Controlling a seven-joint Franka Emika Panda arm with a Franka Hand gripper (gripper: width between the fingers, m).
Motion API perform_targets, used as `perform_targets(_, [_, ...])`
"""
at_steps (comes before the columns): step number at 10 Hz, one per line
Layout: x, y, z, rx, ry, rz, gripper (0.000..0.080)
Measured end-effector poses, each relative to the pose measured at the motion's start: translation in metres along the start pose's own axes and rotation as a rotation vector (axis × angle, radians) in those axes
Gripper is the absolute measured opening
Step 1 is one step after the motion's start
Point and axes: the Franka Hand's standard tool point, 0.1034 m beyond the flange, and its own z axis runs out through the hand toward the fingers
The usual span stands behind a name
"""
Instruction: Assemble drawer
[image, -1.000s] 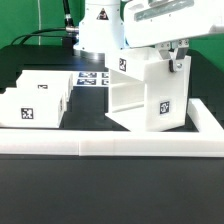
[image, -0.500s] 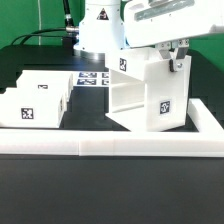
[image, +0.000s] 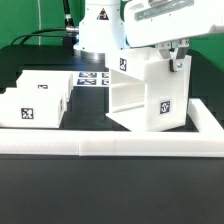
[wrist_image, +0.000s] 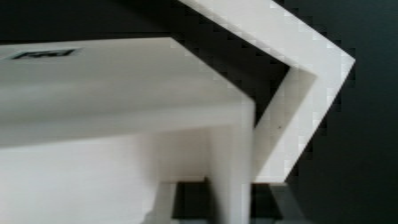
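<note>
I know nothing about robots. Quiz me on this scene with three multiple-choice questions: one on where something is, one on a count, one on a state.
1. Where is the claw? A over the small boxes; B on the housing's top edge; C out of sight.
2. How many small boxes? A one; B two; C four.
3. The housing's open front holds: A nothing; B one box; C both.
B: it straddles the housing's wall. B: two lie at the exterior view's left. A: only bare white shows inside.
</note>
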Motion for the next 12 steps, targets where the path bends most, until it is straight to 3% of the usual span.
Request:
perform_targets(2, [-0.002,0.0,0.0,0.002,-0.003,0.015,0.0061])
perform_targets(6, [-0.015,-0.008,0.003,0.016,-0.036,0.337,0.0061])
perform_targets(12, [-0.006,-0.024,0.005,0.037,-0.049,0.443,0.0061])
